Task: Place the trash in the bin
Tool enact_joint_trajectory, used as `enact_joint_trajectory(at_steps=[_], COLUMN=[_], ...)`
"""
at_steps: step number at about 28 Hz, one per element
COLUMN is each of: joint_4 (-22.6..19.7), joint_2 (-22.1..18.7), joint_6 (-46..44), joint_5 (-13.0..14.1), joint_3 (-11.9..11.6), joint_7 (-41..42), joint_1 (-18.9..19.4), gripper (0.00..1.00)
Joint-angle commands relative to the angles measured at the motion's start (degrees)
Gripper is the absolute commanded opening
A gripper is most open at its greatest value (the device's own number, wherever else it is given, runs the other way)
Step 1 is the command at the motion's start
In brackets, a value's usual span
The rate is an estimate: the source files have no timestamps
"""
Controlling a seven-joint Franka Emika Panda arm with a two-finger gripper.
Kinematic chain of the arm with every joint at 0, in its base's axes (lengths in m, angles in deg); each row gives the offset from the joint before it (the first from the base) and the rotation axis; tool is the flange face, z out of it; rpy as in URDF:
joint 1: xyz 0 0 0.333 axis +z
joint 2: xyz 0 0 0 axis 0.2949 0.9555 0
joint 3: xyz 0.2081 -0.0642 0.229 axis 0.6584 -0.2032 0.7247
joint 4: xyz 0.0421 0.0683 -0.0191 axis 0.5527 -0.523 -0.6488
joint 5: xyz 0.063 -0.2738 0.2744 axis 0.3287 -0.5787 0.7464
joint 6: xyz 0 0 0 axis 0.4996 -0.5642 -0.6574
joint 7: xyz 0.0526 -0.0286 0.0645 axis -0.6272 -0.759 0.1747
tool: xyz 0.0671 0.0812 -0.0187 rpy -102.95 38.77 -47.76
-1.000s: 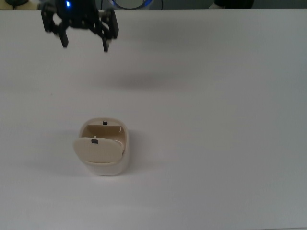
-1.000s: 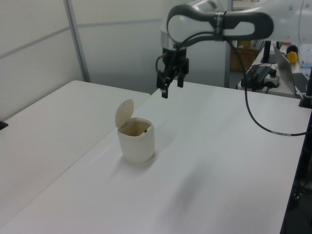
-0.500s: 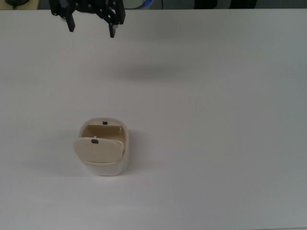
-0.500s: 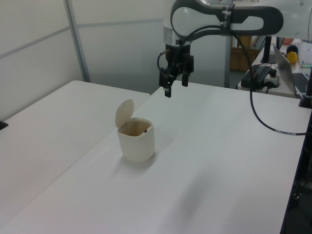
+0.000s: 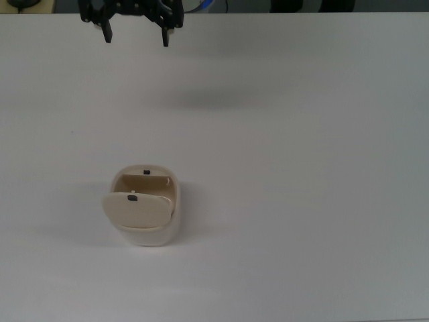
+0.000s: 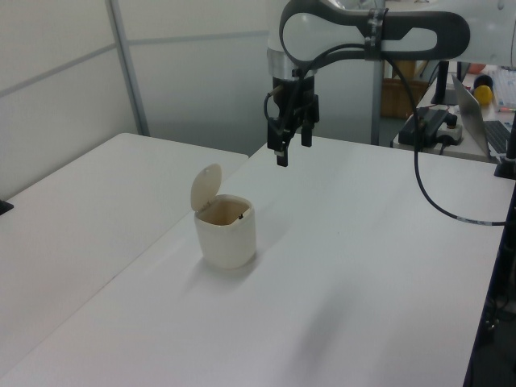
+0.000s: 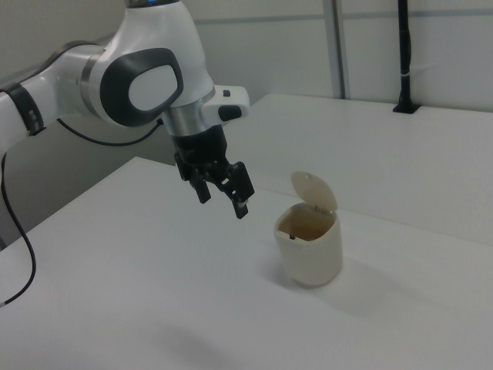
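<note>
Jaws: my jaws (image 5: 136,35) hang spread and empty, up in the air and well apart from the bin (image 6: 226,234), toward the top view's upper edge.
Bin: upright on the counter (image 5: 301,168), flap lid (image 7: 313,190) tipped back, mouth uncovered.
Trash: no wad lies anywhere on the counter; I judge it is likely inside the bin, though the interior shows too little to tell.
Step in hand: probably clearing off; I should rise straight and stay clear of the raised lid.
Surface: plain white, bare around the bin.
Room: pale wall panels behind the bin; a laptop (image 6: 476,109) and cables far beyond it.
</note>
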Motion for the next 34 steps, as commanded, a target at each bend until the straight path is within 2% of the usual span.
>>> enact_joint_trajectory(at_steps=[1, 10, 34], joint_4=[-1.2, -1.2, -1.3], joint_2=[-2.2, -1.5, -0.8], joint_6=[-2.4, -1.8, -1.6], joint_5=[-0.7, -1.0, -1.0], joint_3=[-0.5, -1.9, -2.0], joint_7=[1.3, 1.3, 1.3], joint_1=[0.1, -0.1, -0.1], gripper=[1.0, 1.0, 1.0])
